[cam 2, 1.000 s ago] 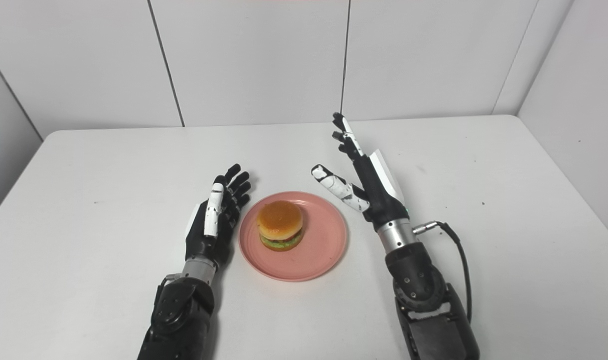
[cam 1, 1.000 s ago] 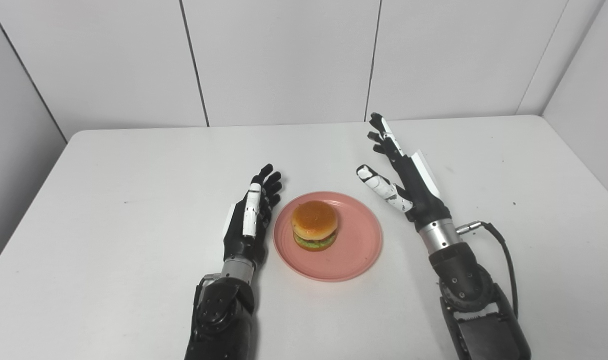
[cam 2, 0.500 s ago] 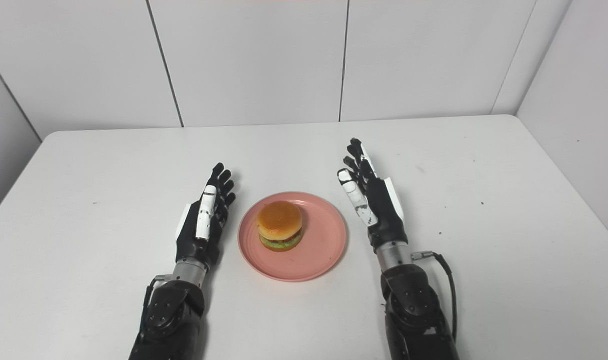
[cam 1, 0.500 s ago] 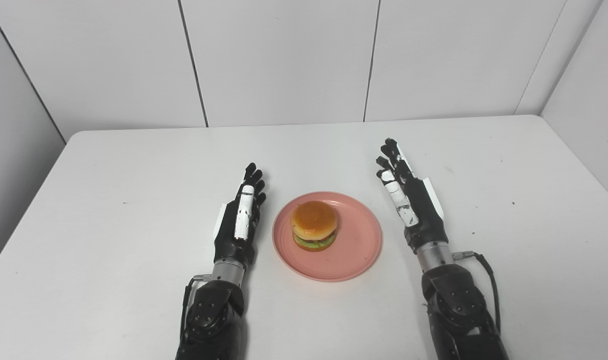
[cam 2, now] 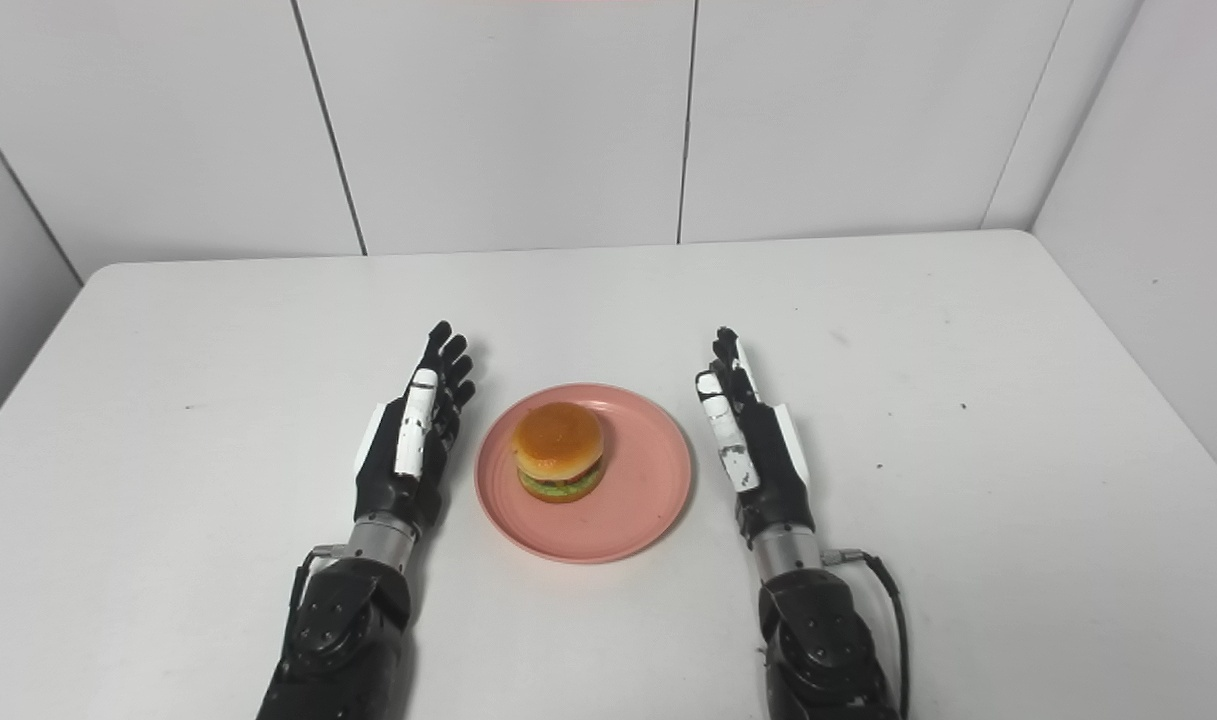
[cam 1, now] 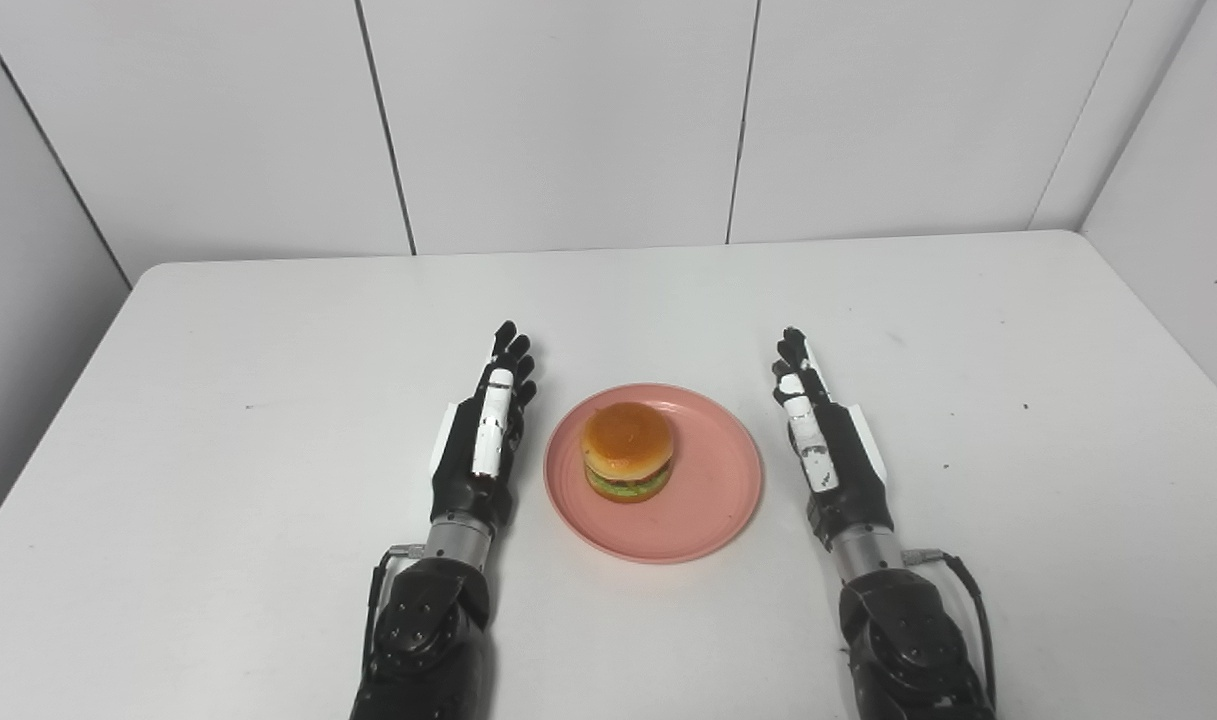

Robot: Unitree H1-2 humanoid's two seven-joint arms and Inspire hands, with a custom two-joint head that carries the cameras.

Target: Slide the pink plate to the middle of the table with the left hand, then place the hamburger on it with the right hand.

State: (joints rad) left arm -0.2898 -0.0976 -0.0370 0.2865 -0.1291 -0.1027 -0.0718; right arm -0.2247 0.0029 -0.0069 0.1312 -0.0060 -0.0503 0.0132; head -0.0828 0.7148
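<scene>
My right hand (cam 1: 830,452) has drawn back and down from its raised, splayed reach a second ago, thumb tucked in beside the fingers, and now lies low to the right of the plate; my left hand (cam 1: 480,440) has barely shifted. The white table (cam 1: 218,350) carries the pink plate (cam 1: 713,500) near its middle, between my two hands and touched by neither. The burger (cam 1: 628,451) sits upright on the plate, a little left of its centre. Both hands are empty, edge-on to the table, fingers stretched straight and pointing away from me.
</scene>
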